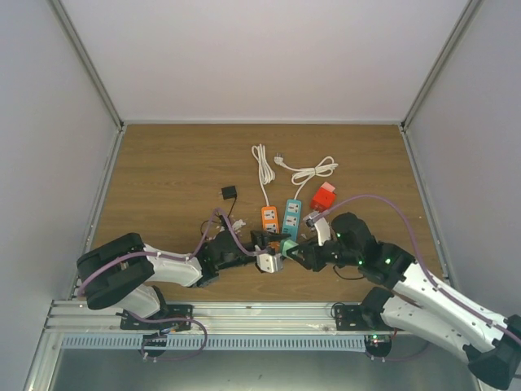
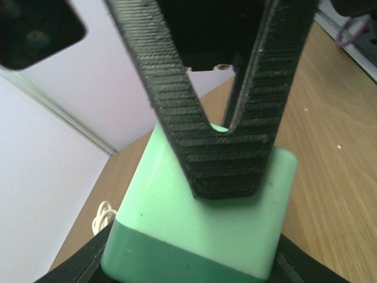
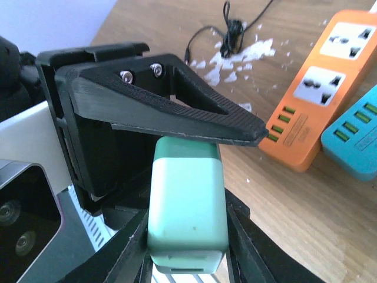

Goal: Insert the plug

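Observation:
A pale green plug (image 1: pixel 287 247) hangs well above the table at the near middle, between both grippers. My left gripper (image 1: pixel 281 249) is shut on it. In the left wrist view one ribbed finger (image 2: pixel 227 171) of my right gripper lies across the plug (image 2: pixel 194 230), and the left gripper's own fingers hold its two sides at the bottom edge. My right gripper (image 1: pixel 298 252) meets it from the right. In the right wrist view its two fingers lie against both sides of the plug (image 3: pixel 187 194), with no gap that I can see. The left finger (image 3: pixel 194 121) presses on the plug from above.
An orange power strip (image 1: pixel 269 217) and a teal one (image 1: pixel 292 213) lie side by side just beyond the grippers, sockets up. A red block (image 1: pixel 323 196) and white coiled cables (image 1: pixel 262 163) lie farther back. A small black adapter (image 1: pixel 229 193) with its thin lead sits to the left.

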`<state>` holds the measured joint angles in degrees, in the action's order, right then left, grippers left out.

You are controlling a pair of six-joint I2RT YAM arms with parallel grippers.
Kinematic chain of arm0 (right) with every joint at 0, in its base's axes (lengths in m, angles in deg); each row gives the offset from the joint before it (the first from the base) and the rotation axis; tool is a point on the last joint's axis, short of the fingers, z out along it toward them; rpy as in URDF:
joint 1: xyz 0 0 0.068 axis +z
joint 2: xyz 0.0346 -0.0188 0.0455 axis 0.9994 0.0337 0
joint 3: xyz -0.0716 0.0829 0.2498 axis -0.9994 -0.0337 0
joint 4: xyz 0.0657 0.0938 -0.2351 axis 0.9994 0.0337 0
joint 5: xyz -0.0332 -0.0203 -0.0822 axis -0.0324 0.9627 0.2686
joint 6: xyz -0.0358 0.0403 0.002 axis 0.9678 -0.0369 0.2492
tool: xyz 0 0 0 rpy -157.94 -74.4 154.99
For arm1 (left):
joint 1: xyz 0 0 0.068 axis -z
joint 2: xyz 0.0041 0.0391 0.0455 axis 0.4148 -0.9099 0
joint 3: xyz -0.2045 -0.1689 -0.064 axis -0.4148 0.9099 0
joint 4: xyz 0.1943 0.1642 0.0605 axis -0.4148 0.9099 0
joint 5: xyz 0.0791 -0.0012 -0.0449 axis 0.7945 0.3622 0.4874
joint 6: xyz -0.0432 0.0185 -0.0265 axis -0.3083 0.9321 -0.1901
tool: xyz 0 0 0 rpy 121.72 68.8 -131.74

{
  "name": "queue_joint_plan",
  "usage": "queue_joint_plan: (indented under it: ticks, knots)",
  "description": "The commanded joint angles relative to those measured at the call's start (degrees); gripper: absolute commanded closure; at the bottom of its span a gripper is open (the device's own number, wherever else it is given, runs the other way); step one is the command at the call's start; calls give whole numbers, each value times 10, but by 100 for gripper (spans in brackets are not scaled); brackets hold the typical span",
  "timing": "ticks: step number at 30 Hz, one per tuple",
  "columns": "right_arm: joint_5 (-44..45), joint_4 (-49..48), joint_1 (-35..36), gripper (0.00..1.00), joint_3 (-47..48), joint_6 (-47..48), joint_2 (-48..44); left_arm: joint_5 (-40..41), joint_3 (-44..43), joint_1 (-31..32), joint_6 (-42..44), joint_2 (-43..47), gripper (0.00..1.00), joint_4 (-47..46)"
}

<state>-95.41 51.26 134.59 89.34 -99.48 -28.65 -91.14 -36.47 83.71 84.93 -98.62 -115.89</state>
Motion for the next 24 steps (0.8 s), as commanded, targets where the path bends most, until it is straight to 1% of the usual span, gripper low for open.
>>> queue_joint_plan:
  ticks: [1, 5, 9, 14, 16, 17, 18, 19, 20, 21, 22, 24]
  knots:
    - [47, -75, -5, 66, -32, -45, -40, 38, -13, 1, -48, 5, 75, -89]
    - [67, -134, -2, 66, -72, -66, -66, 55, -19, 2, -79, -7, 74, -117]
    - [89, -188, 5, 68, -103, -73, -74, 64, -32, 2, -99, -19, 72, -122]
    - [112, -223, 12, 72, -121, -79, -87, 94, -42, 1, -113, -36, 72, -133]
    - [119, -231, 11, 76, -125, -81, -91, 95, -42, 2, -114, -38, 71, -136]
    - [125, -231, 13, 80, -125, -80, -93, 94, -42, 2, -116, -39, 71, -139]
    - [132, -231, 13, 87, -124, -78, -94, 90, -41, 2, -116, -41, 71, -140]
    - [139, -229, 13, 96, -123, -75, -96, 90, -42, 1, -118, -41, 70, -139]
    - [145, -225, 13, 99, -120, -72, -96, 90, -42, 2, -120, -43, 68, -140]
    - [152, -218, 13, 99, -114, -67, -95, 92, -42, 2, -121, -44, 64, -141]
    - [160, -204, 13, 99, -104, -61, -90, 99, -41, 1, -125, -46, 55, -147]
    - [197, -150, 13, 100, -70, -53, -67, 119, -36, -1, -133, -51, 31, -164]
